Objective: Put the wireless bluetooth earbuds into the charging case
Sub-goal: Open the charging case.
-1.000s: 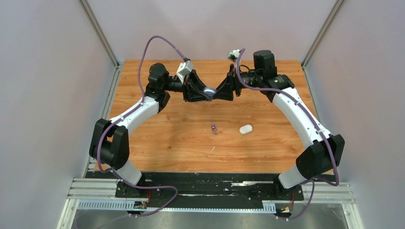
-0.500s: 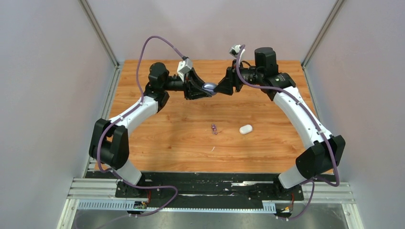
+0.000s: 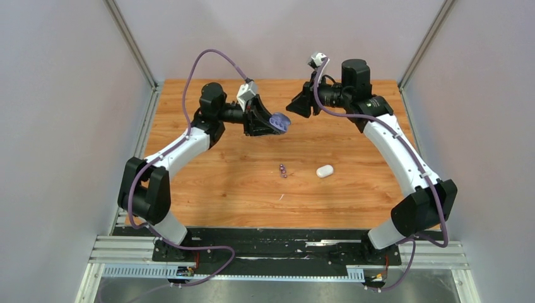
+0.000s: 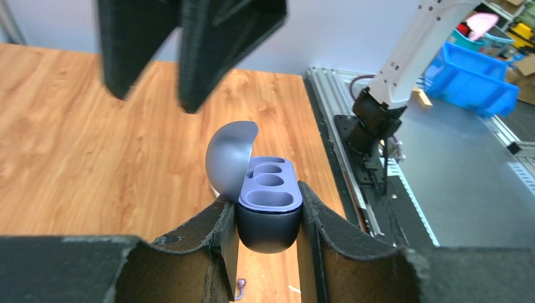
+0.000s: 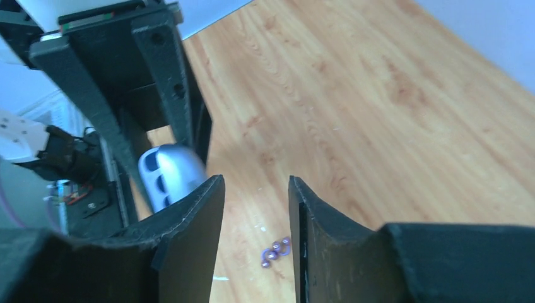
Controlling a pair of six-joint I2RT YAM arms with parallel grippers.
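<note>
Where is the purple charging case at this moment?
Top view, far centre: the purple charging case, lid open, is clamped in the left hand, beyond the purple earbuds lying on the table.

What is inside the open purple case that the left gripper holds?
The case shows only empty wells; nothing sits in them. In the left wrist view the inner face of its lid is turned away and cannot be seen.

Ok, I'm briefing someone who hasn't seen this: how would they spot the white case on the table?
On the wooden table, look right of centre. The white case lies there, just right of the tiny purple earbuds. It is a pale oval; the purple case is open in the left hand.
</note>
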